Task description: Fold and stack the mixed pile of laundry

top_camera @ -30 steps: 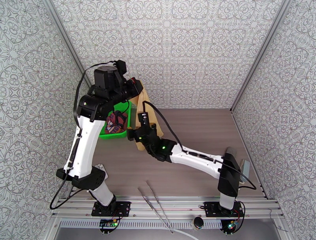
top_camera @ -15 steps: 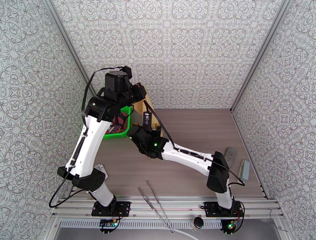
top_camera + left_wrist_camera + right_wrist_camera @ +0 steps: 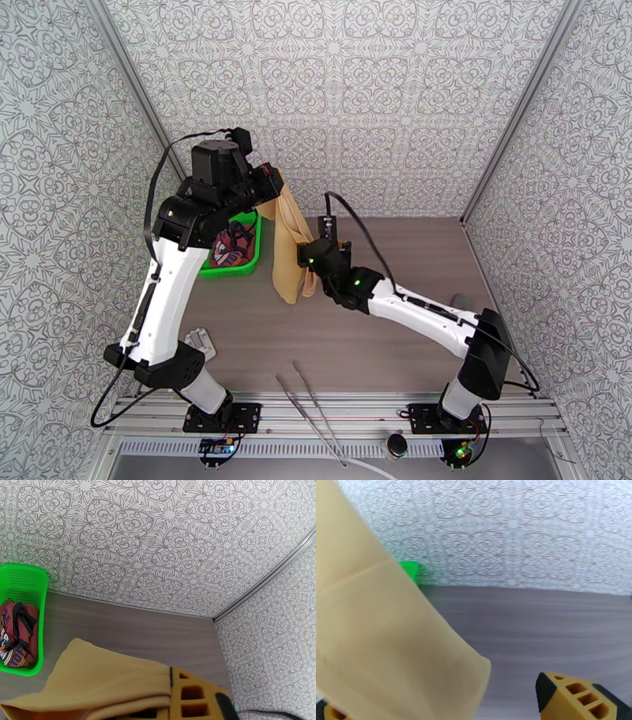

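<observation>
The tan cloth [image 3: 288, 253] was held hanging above the back-left part of the counter [image 3: 411, 260], clenched at its top by the left end effector [image 3: 265, 183]; the maroon tank top [image 3: 231, 245] lay in the green basket [image 3: 229, 272]. The right end effector [image 3: 306, 260] was spread wide at the cloth's lower edge, gripping nothing. A bottom corner would best be pinched deeply before the cloth was drawn taut.
</observation>
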You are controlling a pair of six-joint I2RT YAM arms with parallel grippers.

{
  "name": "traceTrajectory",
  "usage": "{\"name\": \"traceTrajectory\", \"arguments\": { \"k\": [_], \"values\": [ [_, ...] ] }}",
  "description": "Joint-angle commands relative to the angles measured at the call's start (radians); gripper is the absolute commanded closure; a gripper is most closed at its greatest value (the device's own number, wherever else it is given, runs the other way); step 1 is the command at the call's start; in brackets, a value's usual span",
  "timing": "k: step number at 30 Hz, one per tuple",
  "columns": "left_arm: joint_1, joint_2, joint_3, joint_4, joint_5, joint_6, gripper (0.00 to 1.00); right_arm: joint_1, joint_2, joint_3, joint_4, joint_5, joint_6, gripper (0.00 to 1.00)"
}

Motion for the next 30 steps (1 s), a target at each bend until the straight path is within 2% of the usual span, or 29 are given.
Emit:
{"name": "traceTrajectory", "arguments": {
  "k": [1,5,10,12,13,15,16,17,20,24,30],
  "values": [
    [0.005,-0.018,0.002,0.005,0.032,0.016,1.00,-0.009,0.048,0.037,0.007,-0.174,-0.060,0.14],
    [0.000,-0.017,-0.007,0.003,0.042,0.018,1.00,-0.009,0.096,0.088,-0.011,-0.252,-0.086,0.21],
    [0.000,-0.014,-0.014,-0.001,0.044,0.020,1.00,-0.009,0.109,0.090,-0.023,-0.264,-0.077,0.37],
    [0.000,-0.014,-0.014,-0.006,0.037,0.024,1.00,-0.009,0.097,0.079,-0.028,-0.251,-0.077,0.52],
    [0.000,-0.015,-0.014,-0.012,0.031,0.027,1.00,-0.009,0.086,0.075,-0.041,-0.235,-0.080,0.67],
    [0.000,-0.018,-0.012,-0.029,0.012,0.034,1.00,-0.008,0.060,0.078,-0.083,-0.201,-0.090,0.83],
    [0.001,-0.021,-0.011,-0.039,-0.001,0.039,1.00,-0.009,0.038,0.082,-0.114,-0.175,-0.103,0.96],
    [0.001,-0.023,-0.011,-0.054,-0.014,0.043,1.00,-0.008,0.017,0.085,-0.142,-0.154,-0.114,1.00],
    [-0.001,-0.030,-0.011,-0.102,-0.054,0.055,1.00,-0.009,-0.064,0.099,-0.239,-0.127,-0.194,1.00],
    [-0.010,-0.027,-0.010,-0.156,-0.077,0.067,1.00,-0.013,-0.194,0.148,-0.412,-0.133,-0.384,1.00],
    [-0.053,0.022,0.004,-0.154,-0.029,0.084,1.00,-0.083,-0.317,0.215,-0.624,-0.124,-0.555,1.00]
  ]
}}
